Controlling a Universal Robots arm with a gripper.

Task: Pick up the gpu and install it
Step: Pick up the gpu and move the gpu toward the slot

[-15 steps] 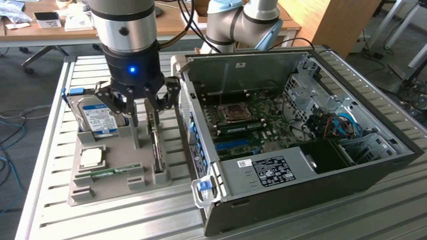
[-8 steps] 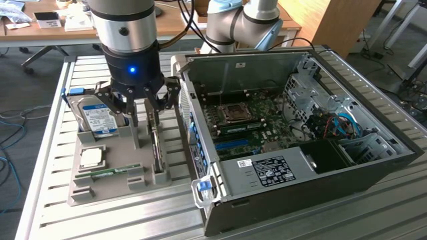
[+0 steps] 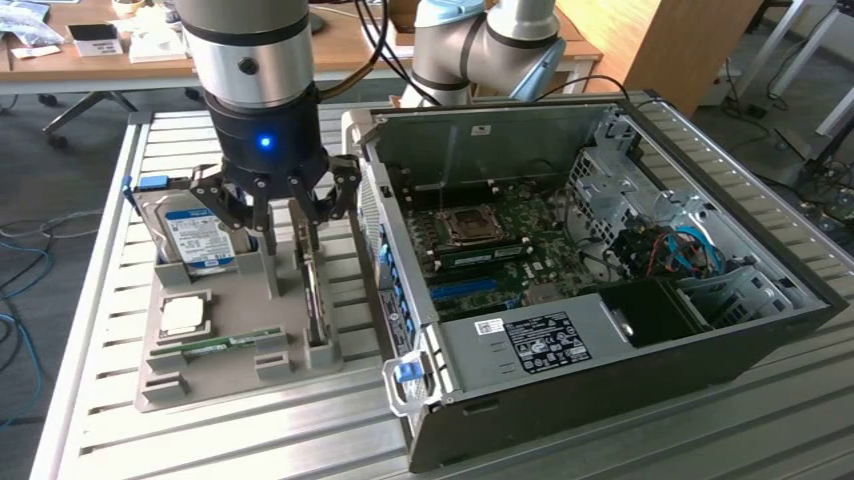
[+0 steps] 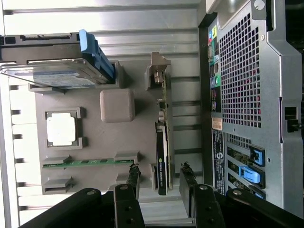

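As it straddles the gpu (image 4: pixel 162 142), the hand (image 4: pixel 160 167) gapes, touching nothing.

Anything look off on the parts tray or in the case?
Nothing looks damaged or spilled. The one oddity is the hard drive, which leans in its slot of the grey tray with its label face showing, while the gpu stands upright on edge. The open gripper straddles the gpu with gaps on both sides.

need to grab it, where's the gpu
The gpu stands on edge in the tray at the exterior view's left, between the drive and the case, beneath the claw.
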